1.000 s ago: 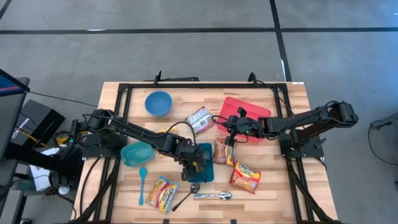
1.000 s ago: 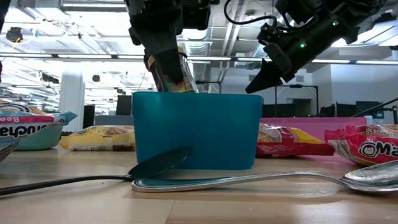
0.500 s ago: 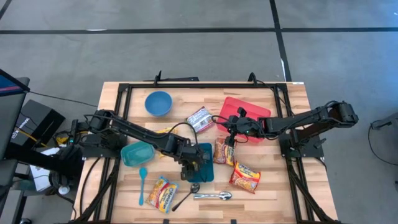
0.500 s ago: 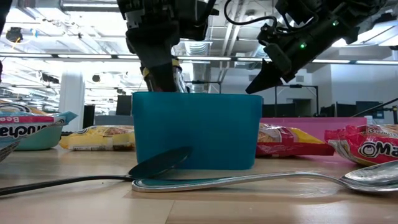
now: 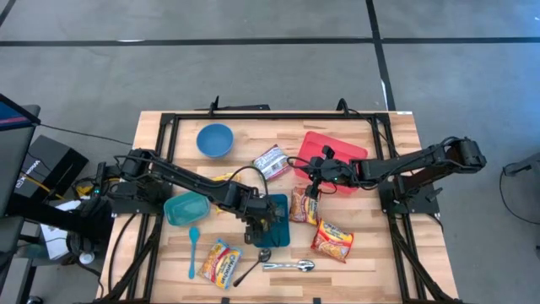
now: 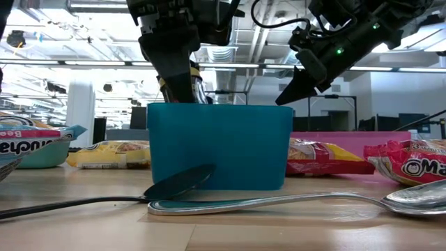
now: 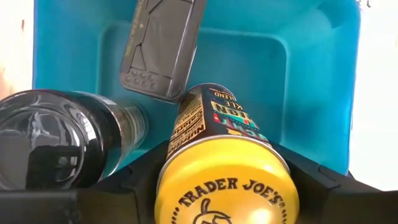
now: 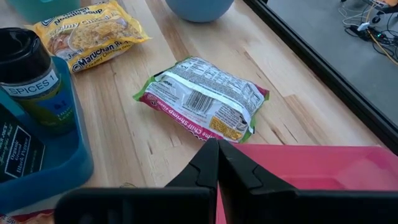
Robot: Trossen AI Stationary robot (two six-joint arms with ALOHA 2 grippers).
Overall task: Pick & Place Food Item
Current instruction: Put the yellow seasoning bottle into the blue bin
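A spice jar with a yellow lid sits between my left gripper's fingers, which are shut on it. My left gripper hangs over the teal square container, and the jar reaches down past the container's rim. Inside the container lie a black-lidded glass jar and a dark grey tin. My right gripper is shut and empty, hovering at the near corner of the red tray, with a ramen packet beyond its tips.
Ramen packets lie around the container. A blue bowl stands at the back and a teal plastic box to the left. A metal spoon, a black spoon and a teal spoon lie at the front.
My left gripper has sunk lower, carrying the yellow-lidded jar down into the teal container. The right arm has not moved.
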